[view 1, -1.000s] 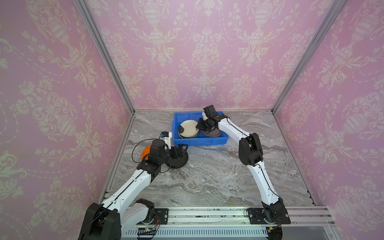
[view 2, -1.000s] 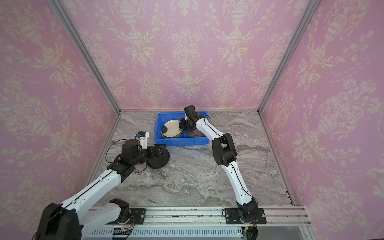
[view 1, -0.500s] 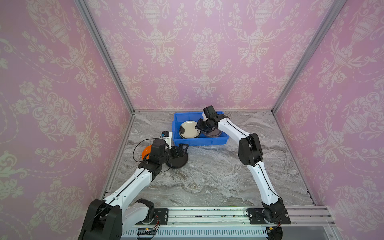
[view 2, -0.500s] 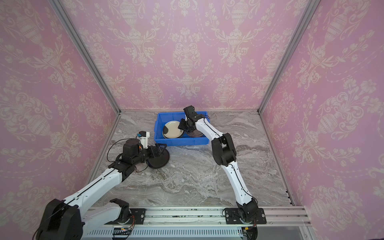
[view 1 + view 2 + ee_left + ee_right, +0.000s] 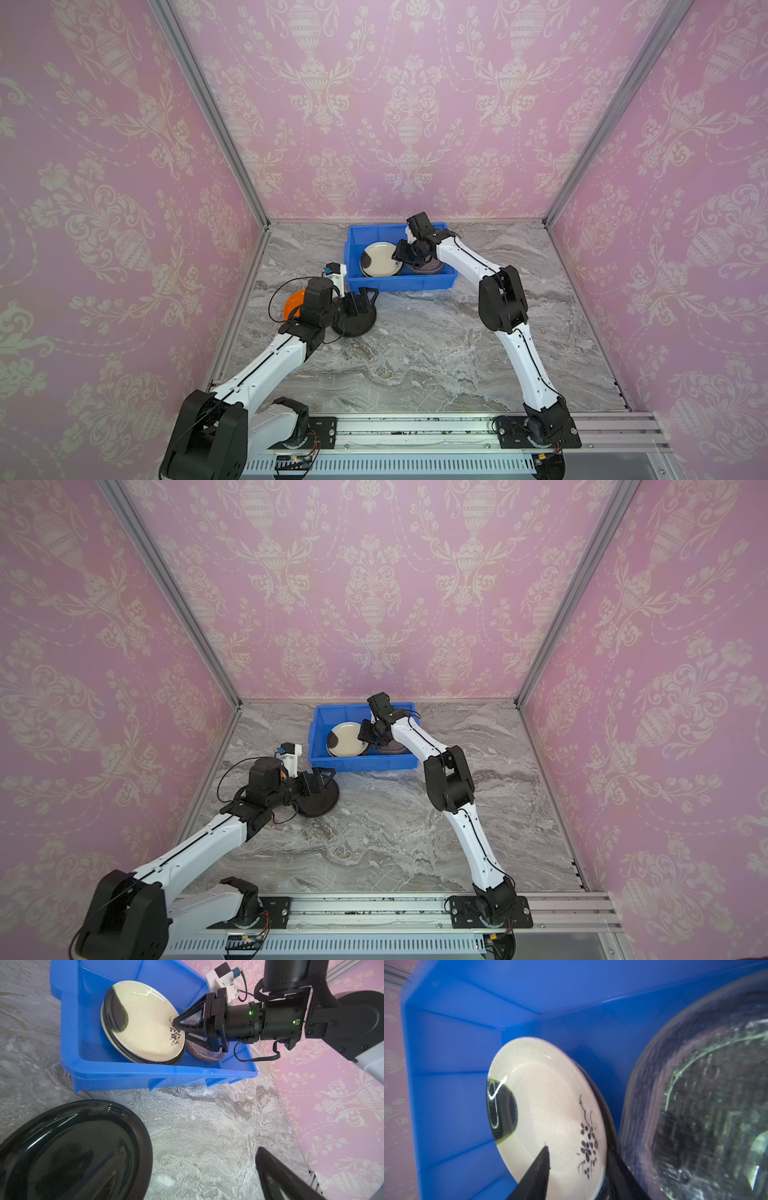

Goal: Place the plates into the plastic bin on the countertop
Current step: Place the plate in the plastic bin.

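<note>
In both top views the plastic bin (image 5: 399, 286) stands on the countertop (image 5: 415, 353). Inside it a cream plate (image 5: 380, 258) tops a stack at the bin's left end and glass plates (image 5: 430, 270) lie at its right end. The right gripper (image 5: 400, 255) reaches into the bin between them. Just in front of the bin's front wall lies a black plate (image 5: 357, 326) with the left gripper (image 5: 362, 300) over its bin-side edge, and an orange plate (image 5: 292, 305) lies farther out from the bin's left front corner. In the left wrist view the left gripper's jaws are spread wide and empty, one finger (image 5: 280, 1178) apart from the black plate (image 5: 72, 1151). In the right wrist view the jaws stand parted astride the cream plate's (image 5: 550, 1105) rim, seemingly pinching nothing. One finger (image 5: 537, 1172) is over its face and the glass (image 5: 706, 1105) is just beside it. The cream plate looks placed, and the black plate seems next. The right gripper must rise clear without dragging the rim. The left must close on the black plate's edge and carry it over the front wall.
</note>
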You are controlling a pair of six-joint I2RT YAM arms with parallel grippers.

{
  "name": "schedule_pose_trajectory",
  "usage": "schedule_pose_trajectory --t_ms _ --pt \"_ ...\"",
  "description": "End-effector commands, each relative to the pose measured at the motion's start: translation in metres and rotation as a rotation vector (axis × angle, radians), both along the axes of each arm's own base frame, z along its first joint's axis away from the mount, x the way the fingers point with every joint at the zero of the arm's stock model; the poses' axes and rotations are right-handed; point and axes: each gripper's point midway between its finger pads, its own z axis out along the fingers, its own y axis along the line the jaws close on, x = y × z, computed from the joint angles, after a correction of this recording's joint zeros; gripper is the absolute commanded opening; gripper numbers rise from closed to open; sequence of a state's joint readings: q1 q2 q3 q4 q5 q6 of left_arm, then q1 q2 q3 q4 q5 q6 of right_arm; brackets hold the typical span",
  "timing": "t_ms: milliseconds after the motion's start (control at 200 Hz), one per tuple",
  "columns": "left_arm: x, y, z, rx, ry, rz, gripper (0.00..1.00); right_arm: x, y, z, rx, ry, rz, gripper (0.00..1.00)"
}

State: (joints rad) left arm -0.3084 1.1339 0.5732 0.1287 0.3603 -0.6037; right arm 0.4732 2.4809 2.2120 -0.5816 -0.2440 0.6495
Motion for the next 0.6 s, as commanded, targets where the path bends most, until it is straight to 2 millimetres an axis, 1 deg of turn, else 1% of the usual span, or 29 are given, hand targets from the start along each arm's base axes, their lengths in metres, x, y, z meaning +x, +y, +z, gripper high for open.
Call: schedule_pose_trajectory --t_ms 0,195,390,595 --pt "0.006 0.0 0.008 -0.024 -0.014 0.003 0.99 -0.005 -0.013 0.022 -0.045 -0.028 -0.007 0.46" --pt "0.009 -0.003 0.004 -0.031 -0.006 -0.001 0.99 -0.008 -0.016 0.027 -0.05 -0.035 -0.001 0.46" --pt "0.012 -0.005 0.0 -0.034 0.005 -0.008 0.99 -0.01 -0.015 0.02 -0.048 -0.02 -0.001 0.45" --pt "0.015 -0.004 -0.002 -0.024 0.01 -0.008 0.99 -0.004 -0.008 0.011 -0.032 -0.003 0.002 0.44"
